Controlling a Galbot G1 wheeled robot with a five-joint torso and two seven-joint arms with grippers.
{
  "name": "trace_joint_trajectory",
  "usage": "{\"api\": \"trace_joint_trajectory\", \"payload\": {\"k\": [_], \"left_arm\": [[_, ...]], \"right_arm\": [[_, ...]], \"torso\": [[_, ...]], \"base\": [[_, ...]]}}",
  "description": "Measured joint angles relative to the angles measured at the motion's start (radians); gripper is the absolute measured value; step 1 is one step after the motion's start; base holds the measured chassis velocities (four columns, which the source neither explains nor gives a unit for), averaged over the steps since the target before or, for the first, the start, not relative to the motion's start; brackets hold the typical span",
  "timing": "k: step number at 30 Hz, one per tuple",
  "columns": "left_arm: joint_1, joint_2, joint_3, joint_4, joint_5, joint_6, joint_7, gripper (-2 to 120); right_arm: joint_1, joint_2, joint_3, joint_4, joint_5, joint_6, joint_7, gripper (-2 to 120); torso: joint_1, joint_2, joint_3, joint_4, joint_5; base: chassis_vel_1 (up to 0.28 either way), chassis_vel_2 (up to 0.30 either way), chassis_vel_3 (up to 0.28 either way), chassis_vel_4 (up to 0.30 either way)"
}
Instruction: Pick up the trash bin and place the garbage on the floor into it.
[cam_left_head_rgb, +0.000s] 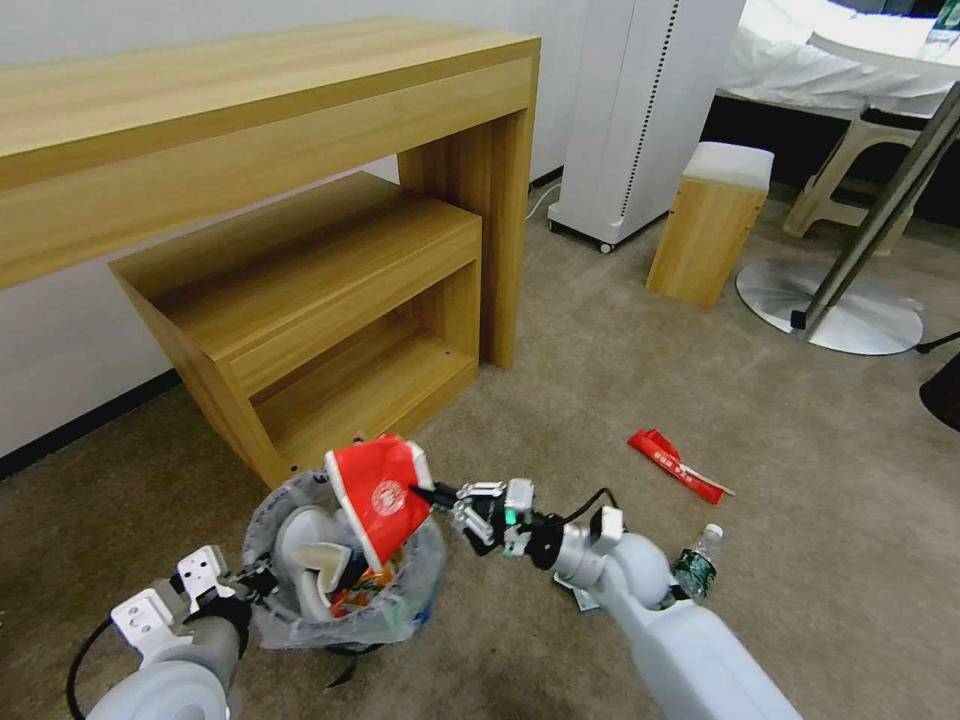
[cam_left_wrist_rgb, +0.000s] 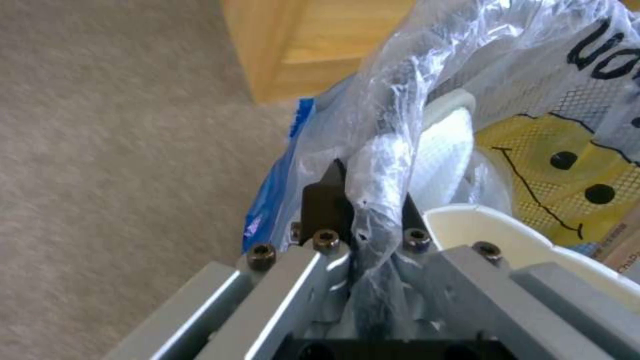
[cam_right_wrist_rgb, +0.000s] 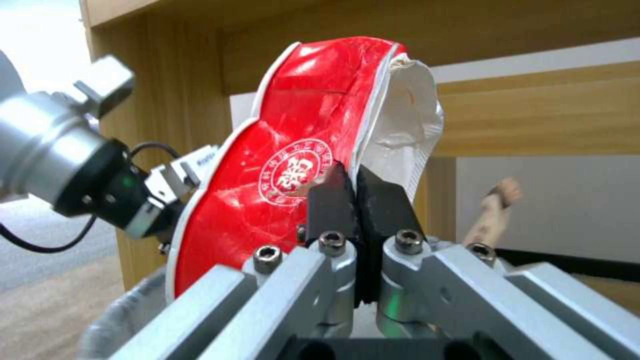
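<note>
Head view: desk (cam_left_head_rgb: 250, 110) behind trash bin (cam_left_head_rgb: 345, 590).

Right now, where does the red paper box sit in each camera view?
Head view: red paper box, low centre, over the trash bin, pinched by the right gripper.
Left wrist view: not in it.
Right wrist view: centre, clamped between the black fingertips.
Shared landmark: the wooden shelf unit.

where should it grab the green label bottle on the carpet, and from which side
Judging by the head view, the clear bottle stands roughly upright beside the right arm, cap up. Its narrow neck under the white cap looks the best grip, with the jaws coming from above; the wider labelled body is partly hidden by the arm.
</note>
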Motion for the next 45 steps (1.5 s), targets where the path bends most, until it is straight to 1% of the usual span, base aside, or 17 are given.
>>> {"api": "trace_joint_trajectory", "payload": {"k": [7, 8, 17, 20, 22, 24, 26, 28, 29, 30, 31, 32, 34, 36, 38, 40, 45], "left_arm": [[0.008, -0.001, 0.052, -0.025, -0.008, 0.007, -0.008, 1], [0.008, 0.0, 0.055, -0.027, -0.008, 0.008, -0.008, 1], [0.007, 0.008, 0.042, -0.035, -0.009, 0.009, -0.009, 1], [0.004, 0.014, 0.024, -0.04, -0.014, 0.01, -0.009, 1], [0.001, 0.017, 0.015, -0.04, -0.017, 0.01, -0.009, 1], [-0.01, 0.028, -0.013, -0.03, -0.02, 0.009, -0.008, 1], [-0.013, 0.033, -0.022, -0.024, -0.02, 0.008, -0.007, 1], [-0.019, 0.044, -0.046, -0.006, -0.016, 0.002, 0.003, 1], [-0.019, 0.044, -0.046, -0.006, -0.016, 0.002, 0.003, 1], [-0.02, 0.045, -0.051, -0.001, -0.015, 0.0, 0.007, 1], [-0.026, 0.049, -0.065, 0.014, -0.015, -0.004, 0.018, 1], [-0.031, 0.05, -0.073, 0.024, -0.015, -0.007, 0.021, 1], [-0.037, 0.05, -0.081, 0.032, -0.015, -0.01, 0.023, 1], [-0.052, 0.05, -0.1, 0.044, -0.011, -0.02, 0.026, 1], [-0.054, 0.05, -0.103, 0.045, -0.01, -0.022, 0.027, 1], [-0.063, 0.052, -0.123, 0.046, -0.008, -0.03, 0.028, 1], [-0.064, 0.055, -0.143, 0.045, -0.004, -0.038, 0.032, 1]], "right_arm": [[-0.01, -0.009, 0.012, -0.003, -0.023, 0.001, 0.014, 3], [-0.015, -0.013, 0.019, 0.0, -0.029, 0.0, 0.013, 10], [-0.034, -0.038, 0.054, 0.027, -0.055, -0.004, -0.021, 37], [-0.05, -0.057, 0.083, 0.059, -0.051, -0.006, 0.007, 53], [-0.056, -0.061, 0.096, 0.073, -0.043, -0.006, 0.017, 57], [-0.088, -0.073, 0.152, 0.129, -0.025, -0.006, 0.096, 68], [-0.106, -0.081, 0.177, 0.156, -0.023, -0.009, 0.149, 71], [-0.161, -0.099, 0.25, 0.228, -0.044, -0.027, 0.355, 83], [-0.161, -0.099, 0.25, 0.228, -0.044, -0.027, 0.355, 83], [-0.173, -0.101, 0.264, 0.242, -0.059, -0.03, 0.428, 85], [-0.202, -0.101, 0.301, 0.277, -0.095, -0.031, 0.597, 93], [-0.217, -0.098, 0.33, 0.293, -0.102, -0.03, 0.658, 96], [-0.232, -0.095, 0.359, 0.308, -0.109, -0.026, 0.702, 98], [-0.271, -0.078, 0.448, 0.336, -0.131, -0.001, 0.774, 100], [-0.277, -0.074, 0.464, 0.34, -0.132, 0.001, 0.78, 100], [-0.32, -0.053, 0.569, 0.349, -0.13, 0.016, 0.81, 100], [-0.357, -0.033, 0.67, 0.344, -0.111, 0.056, 0.805, 100]], "torso": [[0.0, 0.0, 0.0, -0.0001, 0.0002], [0.0, 0.0, 0.0, -0.0001, 0.0002], [0.0, 0.0, 0.0, 0.0, 0.0002], [0.0, 0.0, 0.0, 0.0, 0.0002], [0.0, 0.0, 0.0, 0.0, 0.0003], [0.0, 0.0, 0.0, 0.0, 0.0003], [0.0, 0.0, 0.0, 0.0001, 0.0001], [0.0, 0.0, 0.0, -0.0001, 0.0001], [0.0, 0.0, 0.0, -0.0001, 0.0001], [0.0, 0.0, 0.0, -0.0002, 0.0], [0.0, 0.0, 0.0, 0.0, 0.0003], [0.0, 0.0, 0.0, -0.0001, 0.0003], [0.0, 0.0, 0.0, 0.0, -0.0001], [0.0, 0.0, 0.0, -0.0001, 0.0004], [0.0, 0.0, 0.0, 0.0, 0.0003], [0.0, 0.0, 0.0, -0.0001, 0.0004], [0.0, 0.0, 0.0, -0.0002, 0.0001]], "base": [[0.0, 0.0, 0.0, 0.0], [0.0, 0.0, 0.0, 0.0], [0.0, 0.0, 0.0, 0.0], [0.0, 0.0, 0.0, 0.0], [0.0, 0.0, 0.0, 0.0], [0.0, 0.0, 0.0, 0.0], [0.0, 0.0, 0.0, 0.0], [0.0, 0.0, 0.0, 0.0], [0.0, 0.0, 0.0, 0.0], [0.0, 0.0, 0.0, 0.0], [0.0, 0.0, 0.0, 0.0], [0.0, 0.0, 0.0, 0.0], [0.0, 0.0, 0.0, 0.0], [0.0, 0.0, 0.0, 0.0], [0.0, 0.0, 0.0, 0.0], [0.0, 0.0, 0.0, 0.0], [0.0, 0.0, 0.0, 0.0]]}}
